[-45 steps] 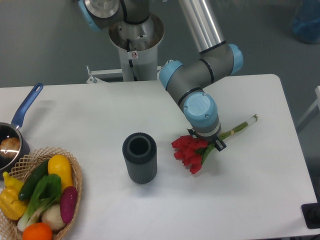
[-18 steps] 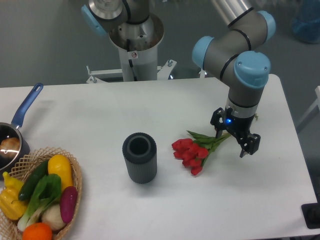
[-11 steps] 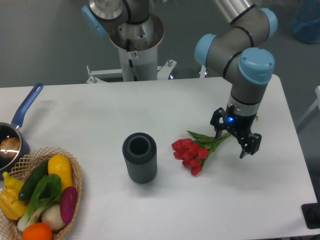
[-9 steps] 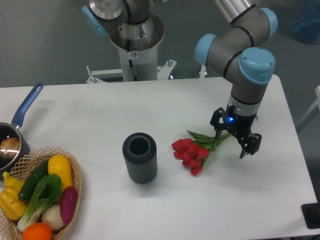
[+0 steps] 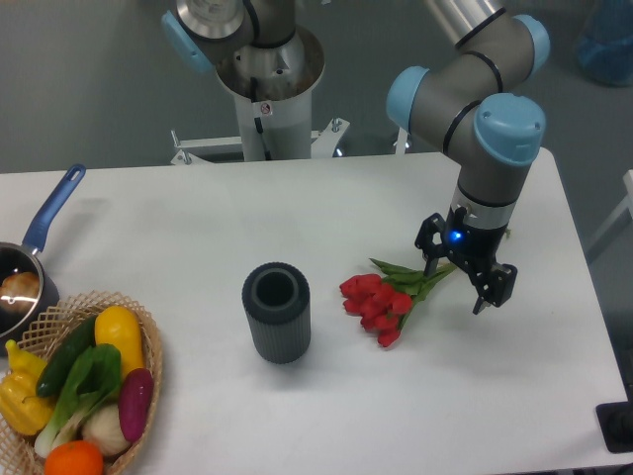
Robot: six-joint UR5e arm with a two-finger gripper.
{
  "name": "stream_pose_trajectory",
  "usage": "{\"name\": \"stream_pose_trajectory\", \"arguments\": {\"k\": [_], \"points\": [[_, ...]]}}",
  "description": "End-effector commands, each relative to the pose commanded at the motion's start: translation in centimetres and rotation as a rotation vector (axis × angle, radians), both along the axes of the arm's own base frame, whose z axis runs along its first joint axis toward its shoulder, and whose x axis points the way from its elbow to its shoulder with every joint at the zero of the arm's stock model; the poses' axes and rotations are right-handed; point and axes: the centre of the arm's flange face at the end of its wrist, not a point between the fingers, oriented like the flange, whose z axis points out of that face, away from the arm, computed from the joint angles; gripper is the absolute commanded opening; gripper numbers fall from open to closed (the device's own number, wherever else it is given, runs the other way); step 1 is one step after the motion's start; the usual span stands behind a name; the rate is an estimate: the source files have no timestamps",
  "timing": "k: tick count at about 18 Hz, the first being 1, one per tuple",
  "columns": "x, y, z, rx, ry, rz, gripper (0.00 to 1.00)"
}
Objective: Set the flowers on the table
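- Camera view, fixed and looking down at a white tabletop (image 5: 178, 228), cut off the wicker basket (image 5: 148, 386) at the lower left corner and the pan (image 5: 25, 272) at the left edge, so only its blue handle and part of its bowl showed.
- The arm's upper links ran out of the top of the frame, and its wrist hid the far end of the flower stems.
- The flowers (image 5: 381, 299) lay flat on the tabletop, right of centre, with red heads pointing toward the lower left and green stems and leaves running up to the right.
- The gripper (image 5: 463, 279) hung above the stem end with its jaws spread apart and released, one finger on each side of the stems, holding nothing; whether either fingertip touched a stem could not be made out.
- A dark ribbed cylinder (image 5: 277, 312) stood upright near the flower heads, to their left, apart from them, its open top facing up.
- The basket held colourful vegetables, among them a yellow one (image 5: 119, 336) and a purple one (image 5: 135, 404).
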Motion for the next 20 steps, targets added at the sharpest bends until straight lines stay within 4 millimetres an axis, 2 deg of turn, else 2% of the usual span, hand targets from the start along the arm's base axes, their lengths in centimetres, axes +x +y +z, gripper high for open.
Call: {"name": "stream_pose_trajectory", "arguments": {"k": [20], "points": [[-0.53,-0.12,0.68,0.011,0.014,-0.004,1.00]]}}
